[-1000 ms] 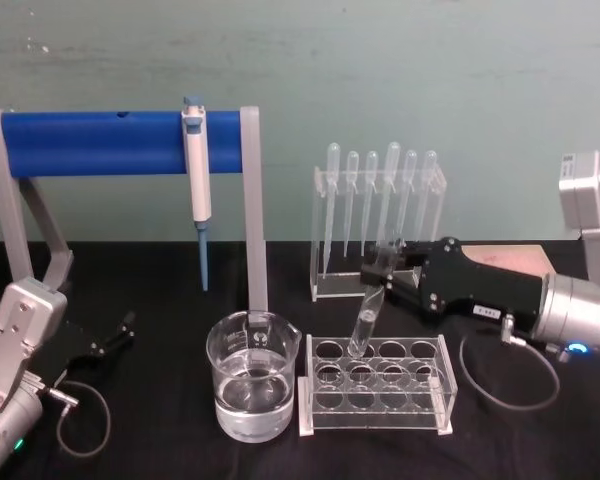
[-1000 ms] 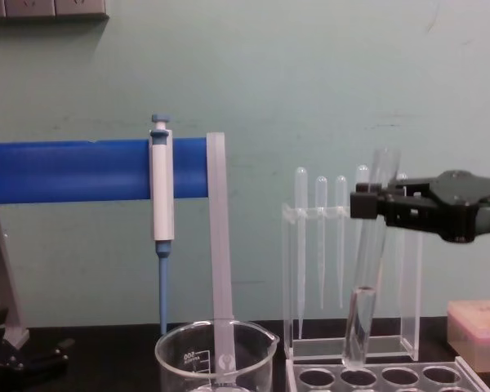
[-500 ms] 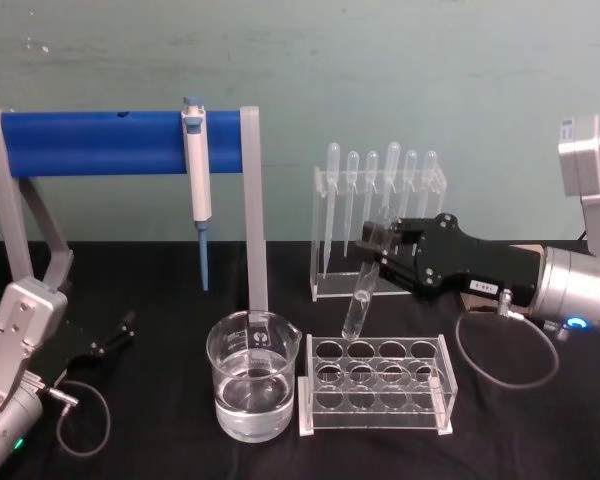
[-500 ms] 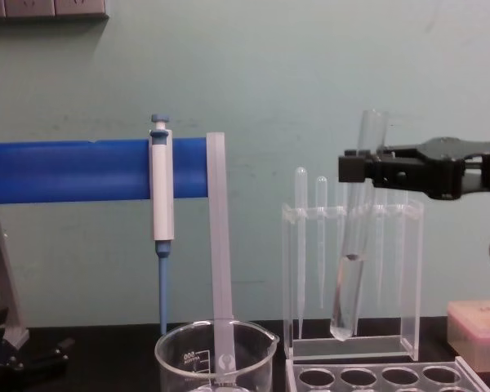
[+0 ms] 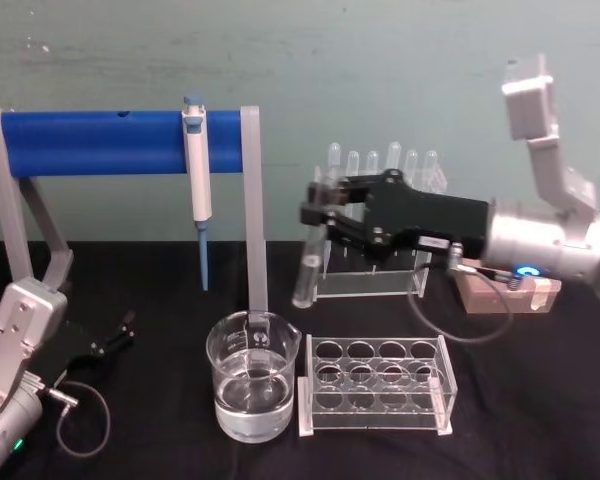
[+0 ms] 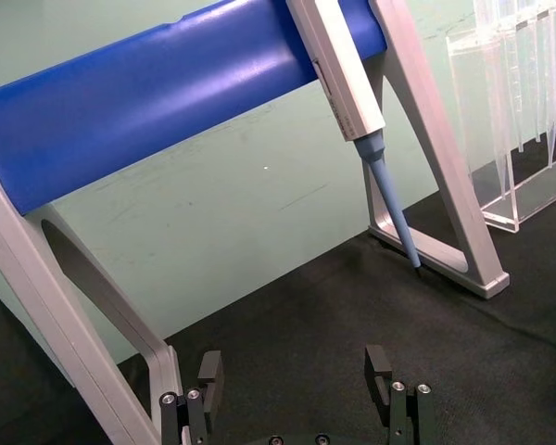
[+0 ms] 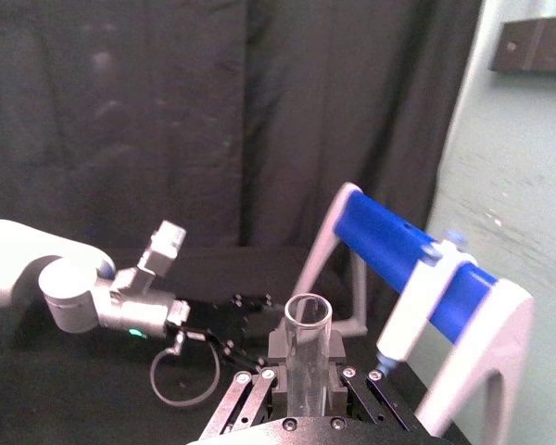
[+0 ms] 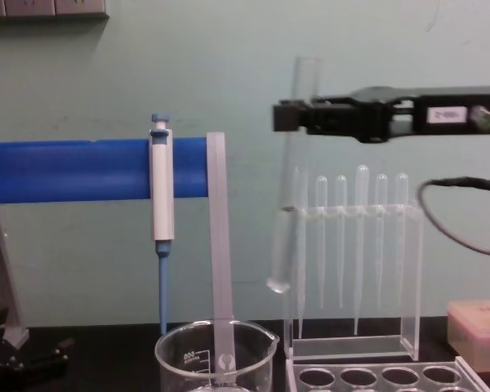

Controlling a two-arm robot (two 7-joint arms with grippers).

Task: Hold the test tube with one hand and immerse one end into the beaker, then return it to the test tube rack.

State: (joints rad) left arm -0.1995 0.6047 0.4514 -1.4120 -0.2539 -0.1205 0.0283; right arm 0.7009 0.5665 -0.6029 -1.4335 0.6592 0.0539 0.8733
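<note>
My right gripper (image 5: 321, 206) is shut on the upper part of the clear test tube (image 5: 305, 268). The tube hangs nearly upright in the air, its rounded end above and just right of the beaker (image 5: 252, 378). From the chest, the tube (image 8: 287, 200) slants down from the gripper (image 8: 292, 117), with its bottom well above the beaker's rim (image 8: 216, 333). Looking from the right wrist, I see the tube's open rim (image 7: 308, 315) between the jaws. The beaker holds clear liquid. My left gripper (image 5: 117, 334) is held open above the table at far left, fingers (image 6: 378, 364) spread.
A clear rack with round holes (image 5: 378, 385) stands right of the beaker. Behind it is a pipette stand (image 5: 380, 225). A white-and-blue pipettor (image 5: 196, 170) hangs on the blue-bar frame (image 5: 100, 142), whose grey leg (image 5: 254, 220) rises just behind the beaker. A pink box (image 5: 505, 290) lies at right.
My right gripper has lifted the test tube up out of the rack and carried it left, toward the beaker. The left arm has stayed put.
</note>
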